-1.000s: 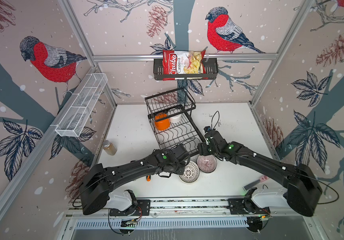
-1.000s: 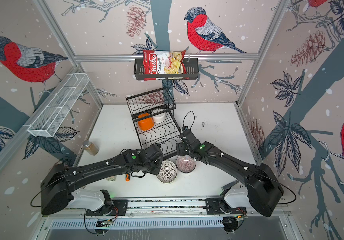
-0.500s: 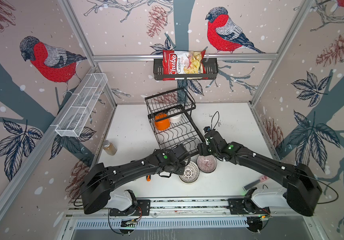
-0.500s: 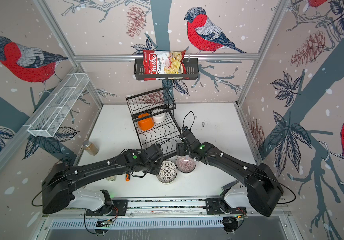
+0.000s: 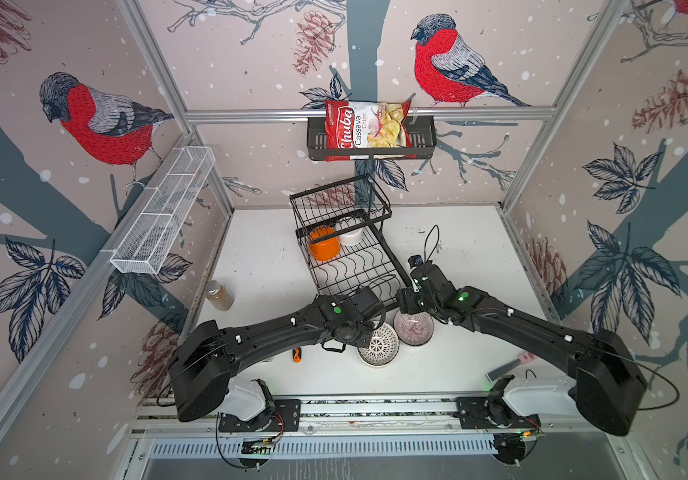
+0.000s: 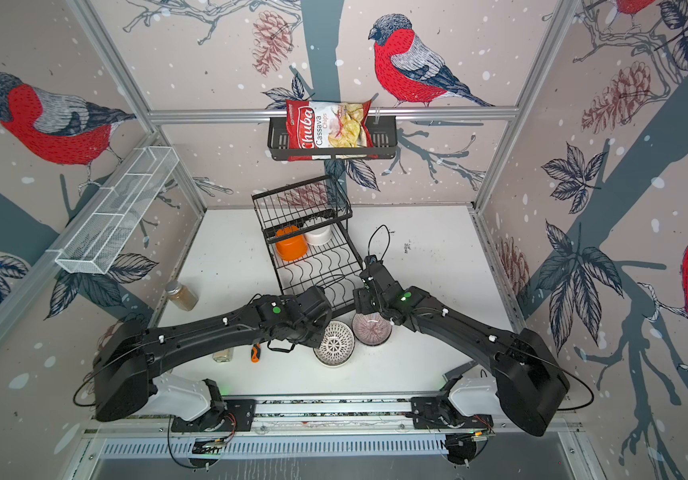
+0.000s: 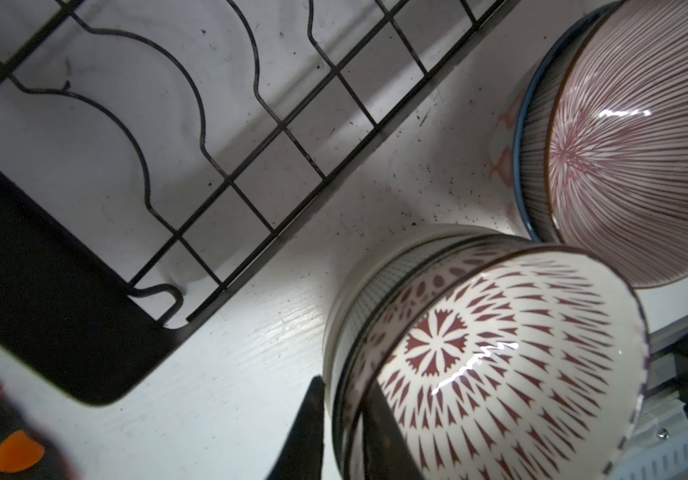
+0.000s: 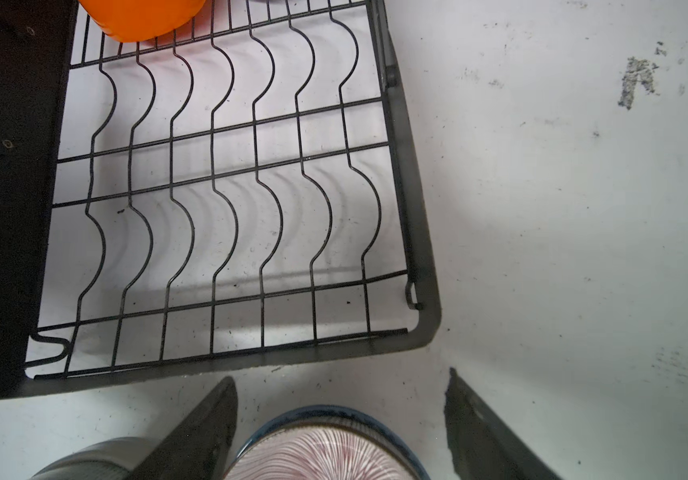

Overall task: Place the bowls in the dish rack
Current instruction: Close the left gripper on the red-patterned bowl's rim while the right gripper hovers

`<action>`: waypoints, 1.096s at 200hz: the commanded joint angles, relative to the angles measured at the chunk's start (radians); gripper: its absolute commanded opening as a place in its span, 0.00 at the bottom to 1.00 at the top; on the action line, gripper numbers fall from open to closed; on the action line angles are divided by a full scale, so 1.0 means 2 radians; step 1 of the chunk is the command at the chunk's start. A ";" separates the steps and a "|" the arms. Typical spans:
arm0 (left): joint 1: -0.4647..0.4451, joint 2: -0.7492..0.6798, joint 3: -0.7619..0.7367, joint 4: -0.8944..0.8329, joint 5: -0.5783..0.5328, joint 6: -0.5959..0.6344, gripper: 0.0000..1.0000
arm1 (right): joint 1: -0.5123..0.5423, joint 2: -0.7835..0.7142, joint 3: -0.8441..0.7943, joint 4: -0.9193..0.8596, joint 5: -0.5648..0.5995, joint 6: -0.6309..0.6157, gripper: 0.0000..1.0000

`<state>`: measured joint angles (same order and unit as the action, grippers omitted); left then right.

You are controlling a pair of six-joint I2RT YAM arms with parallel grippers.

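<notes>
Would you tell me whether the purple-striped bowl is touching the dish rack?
Apart: the right wrist view shows bare table between the purple-striped bowl and the dish rack at its near edge.

Arms reach toward middle; left tool (image 7: 344, 386) fingers close together, right tool (image 8: 341, 376) spread wide.

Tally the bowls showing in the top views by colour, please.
Orange bowl: 1
White bowl: 1
Red-and-white patterned bowl: 1
Purple-striped bowl: 1
Total: 4 showing; more nest beneath the last two.
</notes>
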<state>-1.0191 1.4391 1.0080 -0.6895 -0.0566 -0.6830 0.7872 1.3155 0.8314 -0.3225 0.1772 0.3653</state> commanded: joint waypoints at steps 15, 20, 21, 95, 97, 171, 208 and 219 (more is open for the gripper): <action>-0.001 -0.002 0.017 -0.021 -0.016 -0.001 0.24 | 0.000 0.000 0.000 0.015 -0.001 -0.005 0.79; -0.002 -0.003 0.020 -0.022 -0.017 -0.001 0.24 | 0.000 0.001 0.000 0.015 -0.001 -0.006 0.78; -0.002 -0.003 0.020 -0.023 -0.017 -0.001 0.24 | 0.000 0.001 0.000 0.015 -0.001 -0.005 0.78; -0.005 0.020 0.038 -0.034 -0.018 0.006 0.23 | 0.000 0.002 -0.001 0.016 -0.002 -0.009 0.79; -0.005 0.021 0.038 -0.034 -0.018 0.006 0.23 | 0.000 0.002 -0.001 0.016 -0.002 -0.009 0.78; -0.009 0.040 0.054 -0.045 -0.028 0.009 0.07 | -0.001 -0.003 -0.007 0.019 -0.004 -0.008 0.78; -0.010 0.038 0.054 -0.046 -0.031 0.008 0.00 | -0.001 -0.007 -0.007 0.020 -0.006 -0.008 0.78; -0.010 0.035 0.054 -0.045 -0.033 0.008 0.00 | -0.001 -0.008 -0.007 0.020 -0.006 -0.008 0.78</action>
<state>-1.0370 1.5146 1.1133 -0.7689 -0.0998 -0.6655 0.7849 1.3098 0.8188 -0.2962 0.1734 0.3618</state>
